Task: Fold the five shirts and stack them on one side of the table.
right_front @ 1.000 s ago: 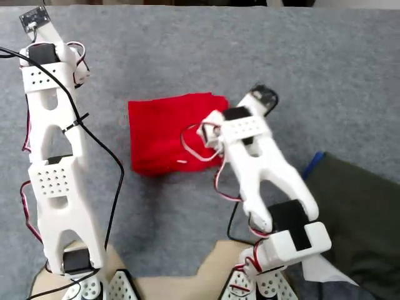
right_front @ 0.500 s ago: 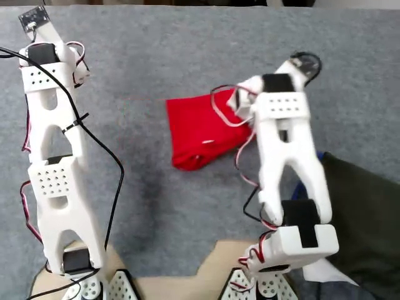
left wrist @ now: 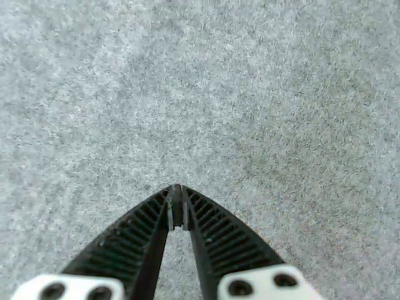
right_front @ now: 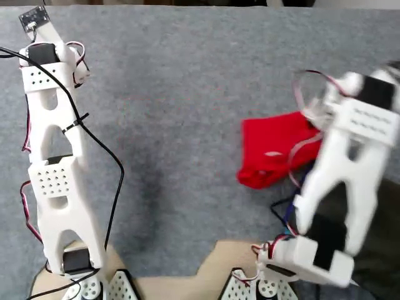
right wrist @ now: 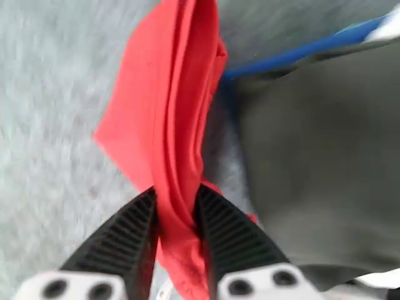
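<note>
Two grippers, both mine. Right gripper (right wrist: 177, 212): I am pinching bunched red shirt (right wrist: 175, 112) between jaws, cloth spreading over grey table (right_front: 187, 75), right side, just beside dark folded garment (right wrist: 312, 156) with blue edge (right wrist: 300, 53) showing past it. Left gripper (left wrist: 175, 209): I am holding jaws tip to tip, hovering over table's far-left area

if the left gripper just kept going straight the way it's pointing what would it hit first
Most likely the grey table cover: the left gripper, shut, points at a bare stretch of it, though how far off it lies is hard to judge.
</note>
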Controlling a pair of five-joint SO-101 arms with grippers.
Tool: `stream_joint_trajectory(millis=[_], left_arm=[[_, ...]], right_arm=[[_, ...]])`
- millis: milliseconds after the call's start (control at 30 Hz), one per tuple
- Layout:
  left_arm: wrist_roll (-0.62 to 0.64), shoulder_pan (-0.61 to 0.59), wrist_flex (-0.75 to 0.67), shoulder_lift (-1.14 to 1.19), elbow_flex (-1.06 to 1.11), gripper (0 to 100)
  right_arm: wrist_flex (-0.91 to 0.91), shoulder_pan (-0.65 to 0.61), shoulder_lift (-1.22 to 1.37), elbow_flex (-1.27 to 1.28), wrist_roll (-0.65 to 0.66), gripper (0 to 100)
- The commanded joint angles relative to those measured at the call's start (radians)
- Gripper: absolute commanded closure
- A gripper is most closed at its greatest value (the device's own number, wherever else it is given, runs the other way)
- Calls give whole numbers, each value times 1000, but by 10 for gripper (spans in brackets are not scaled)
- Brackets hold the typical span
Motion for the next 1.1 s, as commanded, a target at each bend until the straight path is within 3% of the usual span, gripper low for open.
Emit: stream_joint_trajectory(millis=[0, 300, 600, 1067], left_arm=[[-5, 23, 12, -10, -44, 980], [-3, 58, 29, -10, -38, 980], [-9, 58, 41, -10, -48, 980], [-9, 60, 48, -12, -48, 980]], right_arm=[[18, 165, -143, -15, 98, 994], [17, 449, -384, 291, 311, 994], [14, 679, -420, 357, 462, 993], [-34, 817, -404, 358, 605, 989]])
